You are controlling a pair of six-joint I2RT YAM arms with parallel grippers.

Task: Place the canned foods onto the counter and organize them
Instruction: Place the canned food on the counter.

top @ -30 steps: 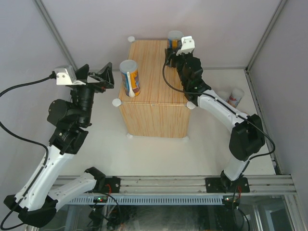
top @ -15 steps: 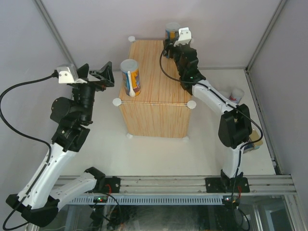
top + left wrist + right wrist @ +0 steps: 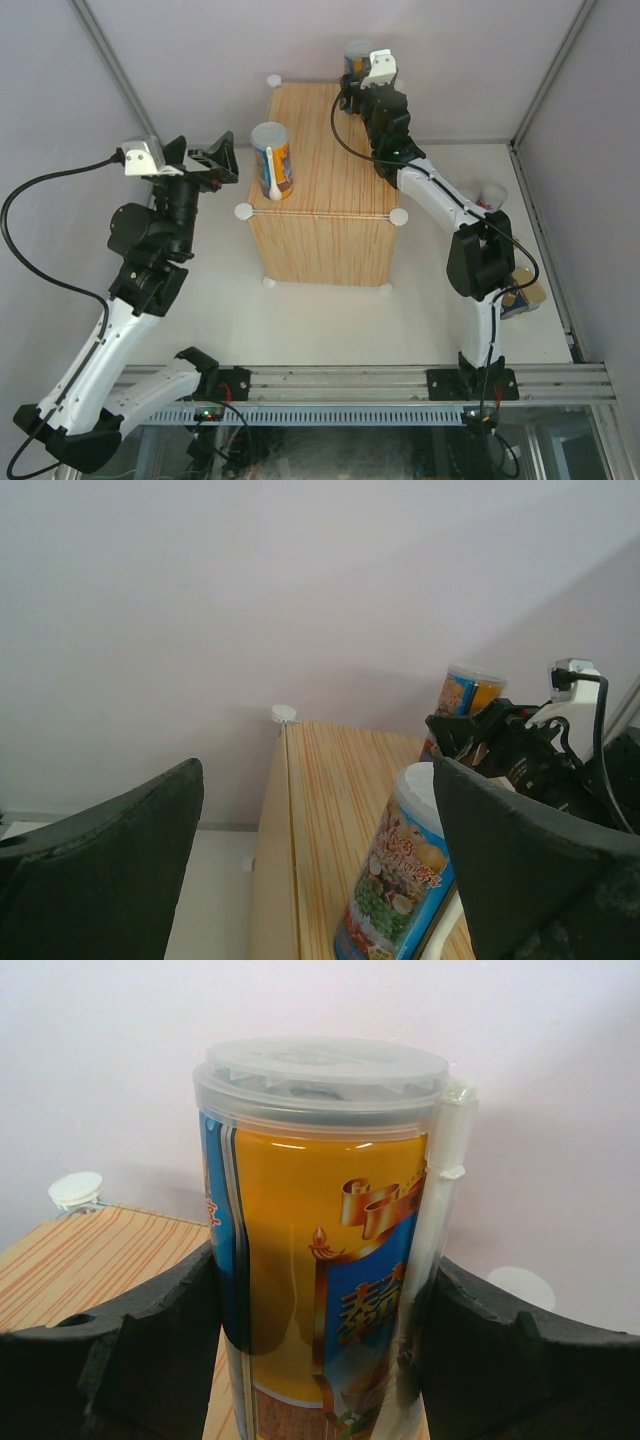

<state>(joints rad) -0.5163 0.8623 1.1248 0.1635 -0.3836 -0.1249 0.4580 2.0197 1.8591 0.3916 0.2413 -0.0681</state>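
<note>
Under the arms lies a white table (image 3: 320, 320), closed in by pale, plain walls that meet in a corner at the back. On it stands the counter (image 3: 330, 235), a light wood-grain box with a white round knob (image 3: 398, 216) at each corner in view.

Between the fingers (image 3: 130, 1360) of the right gripper (image 3: 352, 95) sits 1 tall blue-orange cylinder (image 3: 320, 1250), both pads pressed to its sides in a firm grip. It stands upright, long axis vertical, clear lid uppermost, with a white spoon (image 3: 435, 1240) running lengthwise down its side. It is over the counter's far right corner; whether its base touches the wood cannot be told.

Ahead of the left gripper (image 3: 228, 158), whose fingers are spread wide with nothing between them, the other tall cylinder (image 3: 271, 160) stands upright on the counter near the front left knob, lid up, long axis vertical, its spoon (image 3: 270, 180) lengthwise on the near side.

Behind the right arm, on the table, a short white-red can (image 3: 490, 198) stands upright, partly hidden.
</note>
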